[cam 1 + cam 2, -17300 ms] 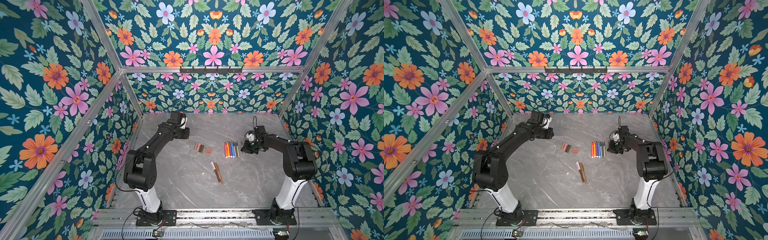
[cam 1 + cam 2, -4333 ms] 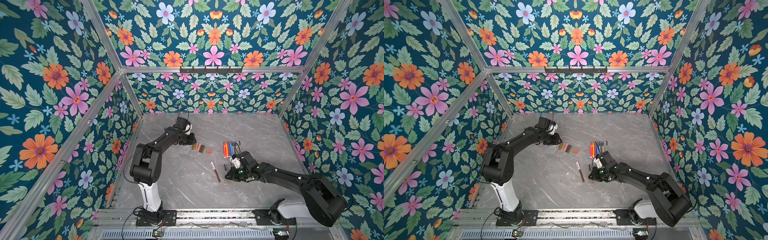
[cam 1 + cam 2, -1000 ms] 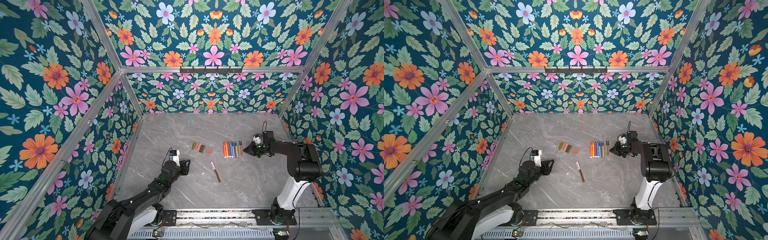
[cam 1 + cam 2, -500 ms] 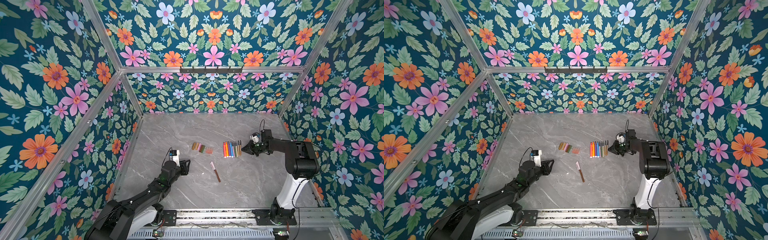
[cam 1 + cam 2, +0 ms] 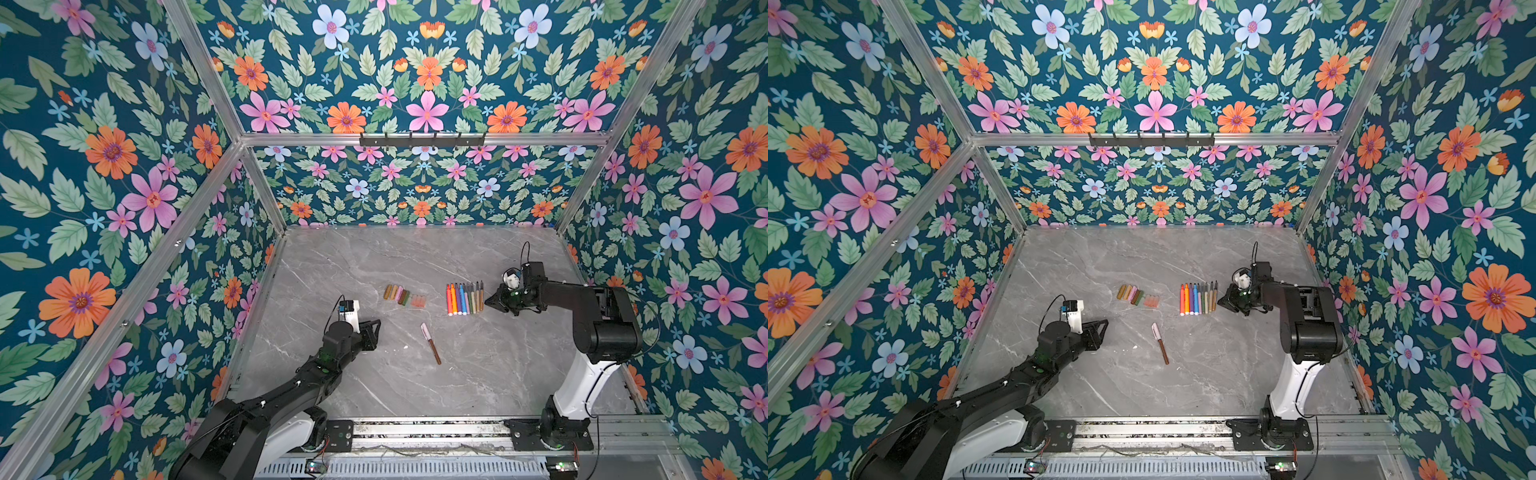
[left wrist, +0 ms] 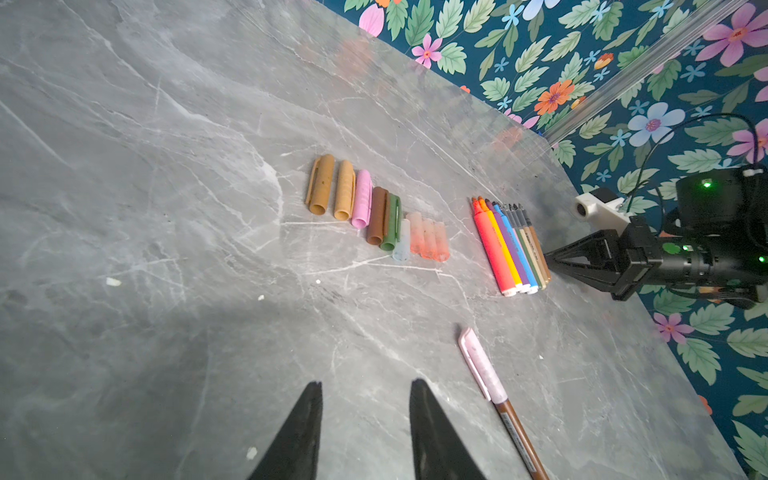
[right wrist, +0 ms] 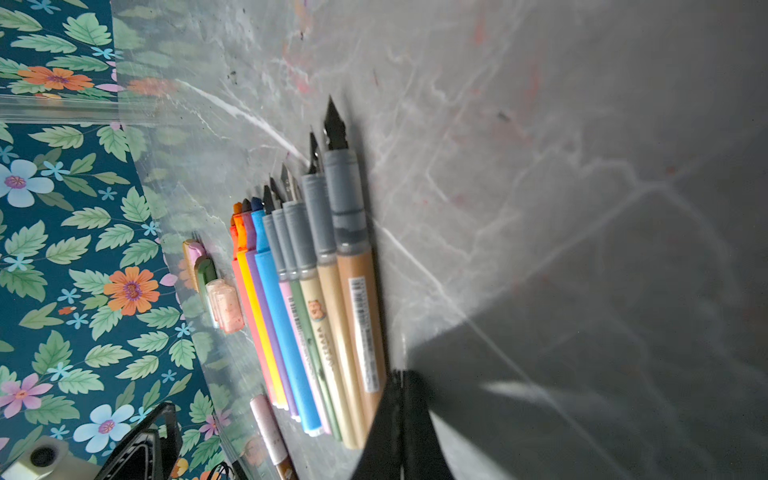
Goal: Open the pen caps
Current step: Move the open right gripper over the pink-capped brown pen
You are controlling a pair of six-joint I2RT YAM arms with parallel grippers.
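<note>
Grey marble tabletop [image 5: 415,386] forms the floor of a booth with floral walls [image 5: 124,174], and we see both arms reaching low over it. Right of centre, the uncapped pens [image 5: 464,298] lie side by side in a tight row, tips toward the far wall. Red, orange, purple and blue are on the left, then paler pink, green, cream and tan barrels. Left of that row and apart from it, the pen caps [image 5: 404,296] lie in a row of their own: gold, pink, brown and green, then one clear and several peach ones at the right end. Nearer to us, between the two rows, a brown pen [image 5: 434,354] lies alone with a pale pink cap [image 5: 425,331] on its far end.

Our right gripper [image 7: 399,376] has its jaws pressed together with nothing between them. Its tip sits just beside the near end of the rightmost tan pen, and we cannot tell whether it touches. Our left gripper [image 6: 365,386] is at the near left, jaws a modest gap apart and empty, with the capped brown pen near on its right.
</note>
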